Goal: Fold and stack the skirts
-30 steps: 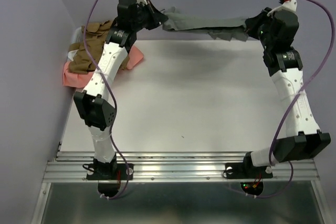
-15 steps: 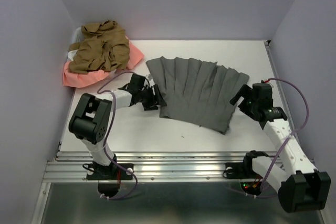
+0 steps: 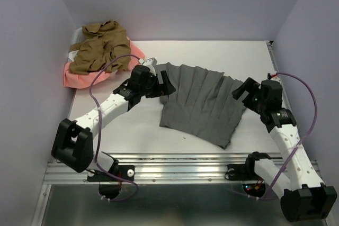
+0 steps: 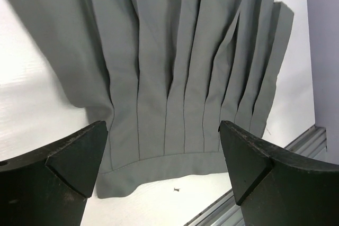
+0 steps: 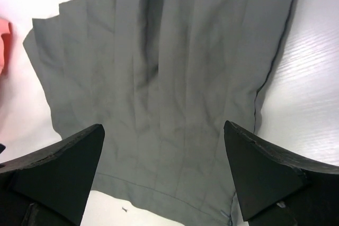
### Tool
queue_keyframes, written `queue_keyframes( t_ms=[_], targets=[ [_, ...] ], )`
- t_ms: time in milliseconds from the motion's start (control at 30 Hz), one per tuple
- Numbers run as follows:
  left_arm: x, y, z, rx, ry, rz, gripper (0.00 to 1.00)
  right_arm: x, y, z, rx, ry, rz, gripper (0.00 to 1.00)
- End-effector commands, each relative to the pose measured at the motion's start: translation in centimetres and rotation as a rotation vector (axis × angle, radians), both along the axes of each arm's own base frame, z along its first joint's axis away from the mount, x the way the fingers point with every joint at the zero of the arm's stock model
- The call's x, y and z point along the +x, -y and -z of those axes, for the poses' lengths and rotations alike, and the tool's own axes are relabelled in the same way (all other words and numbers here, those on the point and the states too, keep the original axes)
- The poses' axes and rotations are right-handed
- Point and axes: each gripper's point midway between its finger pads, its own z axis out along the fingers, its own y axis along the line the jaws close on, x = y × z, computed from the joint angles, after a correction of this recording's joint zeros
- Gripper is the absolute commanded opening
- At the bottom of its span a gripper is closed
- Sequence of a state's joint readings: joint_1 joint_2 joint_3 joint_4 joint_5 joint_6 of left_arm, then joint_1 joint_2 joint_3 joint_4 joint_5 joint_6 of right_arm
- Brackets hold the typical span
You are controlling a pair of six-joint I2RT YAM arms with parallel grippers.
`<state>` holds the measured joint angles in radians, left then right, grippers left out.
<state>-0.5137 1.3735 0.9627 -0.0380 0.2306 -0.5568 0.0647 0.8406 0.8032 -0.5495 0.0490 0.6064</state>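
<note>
The grey skirt point(image 3: 198, 104) lies spread flat with its pleats fanned out in the middle of the table, also filling the left wrist view point(image 4: 175, 67) and the right wrist view point(image 5: 169, 88). My left gripper point(image 3: 164, 86) hovers open over its left edge, nothing between the fingers point(image 4: 79, 152). My right gripper point(image 3: 241, 91) hovers open at its right edge, also empty. At the back left the tan-brown skirt point(image 3: 100, 48) lies crumpled on top of the salmon-pink skirt point(image 3: 77, 77).
A bit of white basket point(image 3: 71, 55) peeks out under the pile in the back left corner. Purple walls close in the table on three sides. A metal rail point(image 3: 180, 165) runs along the near edge. A tiny dark speck point(image 4: 177, 189) lies near the skirt's waistband.
A second ago both grippers held the grey skirt stretched in the air at the back. Now it lies flat on the table, and both grippers have opened and lifted off it.
</note>
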Motion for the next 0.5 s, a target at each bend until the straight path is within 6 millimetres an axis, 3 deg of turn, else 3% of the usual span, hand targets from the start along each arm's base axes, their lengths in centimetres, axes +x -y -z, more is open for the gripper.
queue_keyframes(
  t_ms=[0,67,167,367,467],
  targets=[
    [-0.2,2.7,1.5,-0.032,-0.021,0.081,0.99,1.1,-1.7,1.9,0.036,0.039,-0.095,1.0],
    [-0.7,4.8,2.9,-0.057,-0.042,0.151,0.99,1.5,-2.5,3.4,0.066,0.026,-0.128,1.0],
    [-0.9,5.9,5.5,-0.048,-0.099,0.176,0.99,2.8,-3.0,6.2,0.088,0.031,-0.14,1.0],
    [-1.2,4.6,11.1,0.043,-0.205,0.122,0.99,1.8,-1.3,13.9,0.068,-0.156,-0.049,1.0],
    [-1.8,3.9,12.8,0.067,-0.249,0.098,0.99,1.1,-0.3,15.8,0.05,-0.203,-0.001,1.0]
  ],
)
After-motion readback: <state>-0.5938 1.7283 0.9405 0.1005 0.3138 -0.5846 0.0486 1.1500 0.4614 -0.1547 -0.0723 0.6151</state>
